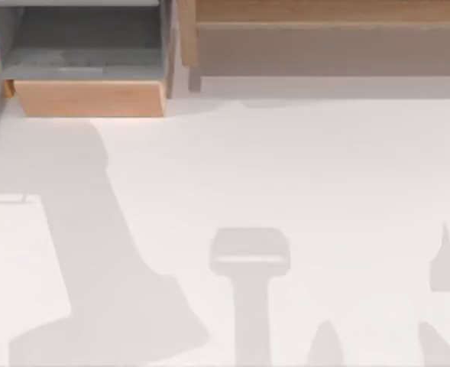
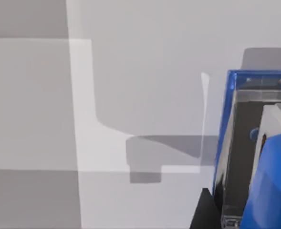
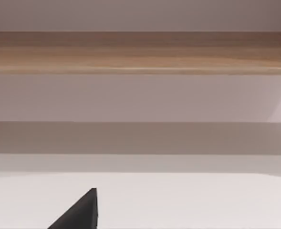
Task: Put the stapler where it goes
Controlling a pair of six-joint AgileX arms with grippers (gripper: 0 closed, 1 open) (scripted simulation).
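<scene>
While we look down on the smooth white table (image 1: pixel 301 168), a wooden drawer (image 1: pixel 87 98) with a grey floor stands open at its far left — the glossy blue stapler (image 2: pixel 269 186), rounded, sits close under our left wrist camera; whether either gripper's fingers are spread, we cannot tell.

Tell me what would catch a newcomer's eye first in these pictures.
The bright blue stapler stands out most, seen close up in the left wrist view above the pale table. In the top view, an open wooden drawer with a grey inside sits at the table's far left, beside a long wooden shelf along the far edge. Long grey shadows stretch across the white tabletop.
</scene>
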